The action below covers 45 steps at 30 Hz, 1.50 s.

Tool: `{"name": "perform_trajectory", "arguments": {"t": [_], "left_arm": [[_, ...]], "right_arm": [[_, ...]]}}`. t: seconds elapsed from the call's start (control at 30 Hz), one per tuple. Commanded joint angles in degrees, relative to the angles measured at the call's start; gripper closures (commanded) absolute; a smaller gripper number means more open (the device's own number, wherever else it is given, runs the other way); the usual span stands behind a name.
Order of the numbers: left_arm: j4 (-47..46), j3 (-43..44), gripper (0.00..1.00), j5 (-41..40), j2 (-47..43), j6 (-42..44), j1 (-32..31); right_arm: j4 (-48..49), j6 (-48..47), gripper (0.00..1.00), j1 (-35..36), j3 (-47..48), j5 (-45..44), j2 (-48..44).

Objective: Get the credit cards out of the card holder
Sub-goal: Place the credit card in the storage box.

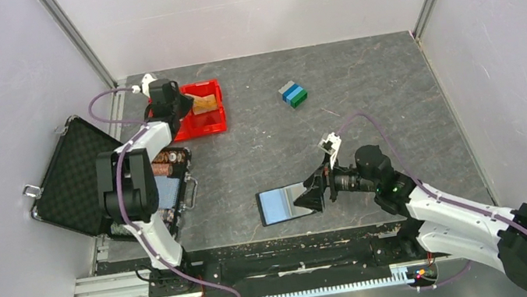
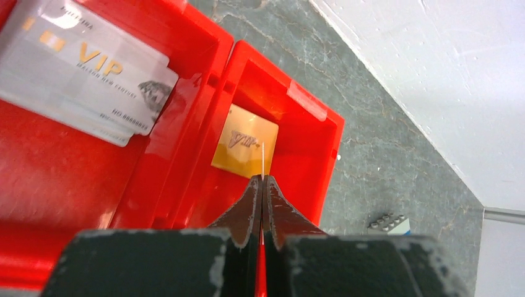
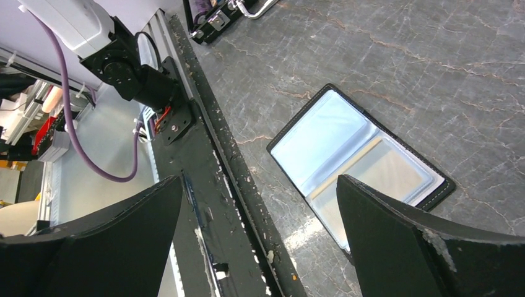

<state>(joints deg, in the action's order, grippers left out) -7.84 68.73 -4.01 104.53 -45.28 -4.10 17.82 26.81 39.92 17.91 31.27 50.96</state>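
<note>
The card holder (image 1: 278, 204) (image 3: 347, 142) lies open on the table near the front edge, its glossy blue-grey sleeves facing up. My right gripper (image 1: 311, 195) (image 3: 260, 179) hangs open just right of it, one finger (image 3: 396, 241) over its near corner and nothing between the jaws. My left gripper (image 1: 188, 105) (image 2: 262, 180) is shut over the red tray (image 1: 218, 84) (image 2: 309, 185), pinching a thin credit card (image 2: 262, 158) seen edge-on. Under it an orange card (image 2: 244, 143) (image 1: 205, 103) lies in one compartment. Whitish-grey VIP cards (image 2: 80, 68) lie in the other.
A large black foam-lined case (image 1: 74, 177) stands open at the left, with round chips (image 1: 169, 161) in its lower half. Stacked grey, blue and green blocks (image 1: 293, 94) (image 2: 389, 221) sit at the back centre. A black rail (image 1: 276, 253) (image 3: 204, 185) runs along the front edge.
</note>
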Motion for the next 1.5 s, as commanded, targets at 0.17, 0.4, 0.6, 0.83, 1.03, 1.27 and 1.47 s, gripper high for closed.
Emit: {"name": "perform_trajectory", "arguments": {"t": [0.17,0.4,0.6,0.83,1.03,1.27,1.47], "left_arm": [[-8.0,8.9,0.98,5.4,8.6,-1.1,0.2],[-7.3,12.2,0.98,5.7,12.9,-0.2,0.2],[-6.9,12.5,0.96,5.0,14.1,1.8,0.2],[-5.3,13.8,0.83,4.8,15.4,3.8,0.2],[-3.2,16.0,0.75,5.2,15.9,5.1,0.2],[-0.7,18.3,0.71,5.1,14.8,7.5,0.2],[3.7,19.7,0.71,4.6,14.5,10.7,0.1]], "right_arm": [[-0.1,-3.2,0.02,-2.0,4.4,1.7,4.1],[-0.1,-3.3,0.02,-3.9,5.6,3.3,6.1],[0.0,-3.2,0.02,-5.1,5.8,3.9,6.3],[-0.1,-3.0,0.02,-5.9,6.0,4.7,6.4],[0.0,-2.6,0.02,-6.6,5.7,5.1,5.9],[-0.1,-1.8,0.02,-7.1,5.4,5.1,5.4],[0.1,-1.2,0.02,-7.2,5.1,5.2,5.2]]}}
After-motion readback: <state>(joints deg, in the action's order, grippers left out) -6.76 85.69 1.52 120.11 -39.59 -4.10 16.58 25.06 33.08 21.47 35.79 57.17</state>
